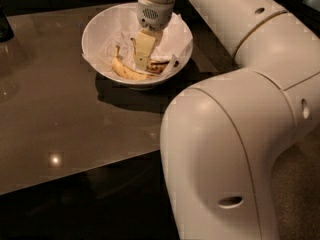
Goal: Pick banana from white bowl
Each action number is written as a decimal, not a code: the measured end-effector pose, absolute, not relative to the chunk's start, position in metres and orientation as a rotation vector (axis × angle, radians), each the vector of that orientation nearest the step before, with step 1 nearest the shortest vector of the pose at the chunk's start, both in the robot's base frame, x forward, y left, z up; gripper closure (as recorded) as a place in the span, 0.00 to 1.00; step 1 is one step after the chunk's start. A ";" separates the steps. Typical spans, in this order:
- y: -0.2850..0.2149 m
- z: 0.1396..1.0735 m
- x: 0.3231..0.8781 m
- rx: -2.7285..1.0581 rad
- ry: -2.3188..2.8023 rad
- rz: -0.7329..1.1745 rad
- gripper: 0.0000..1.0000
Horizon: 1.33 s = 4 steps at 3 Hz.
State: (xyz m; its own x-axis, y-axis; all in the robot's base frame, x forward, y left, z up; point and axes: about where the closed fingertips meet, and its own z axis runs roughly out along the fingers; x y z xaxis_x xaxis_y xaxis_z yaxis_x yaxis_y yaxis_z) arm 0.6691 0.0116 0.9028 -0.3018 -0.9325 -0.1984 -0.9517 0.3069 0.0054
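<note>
The white bowl [95, 29] stands on the dark glossy table, lined with crumpled white paper. Two bananas lie in it. The paler yellow one [126, 72] is at the front left. The darker, brown-streaked banana [159, 66] lies to its right, partly hidden behind my gripper. My gripper [143, 59] reaches straight down into the bowl's middle, its tip right at the bananas, beside the darker one's left end. I cannot see whether it touches either banana.
The table [55, 114] runs left and forward from the bowl, with its front edge at the lower left. A dark object [5, 24] stands at the far left edge. My large white arm [235, 134] fills the right half of the view.
</note>
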 end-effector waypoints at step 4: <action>0.010 0.869 0.675 -1.809 2.439 0.227 0.27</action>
State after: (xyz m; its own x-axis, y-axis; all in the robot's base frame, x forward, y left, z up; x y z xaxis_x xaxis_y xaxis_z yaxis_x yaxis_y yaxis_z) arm 0.6745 0.0101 0.8687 -0.2914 -0.9422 -0.1654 -0.9565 0.2850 0.0619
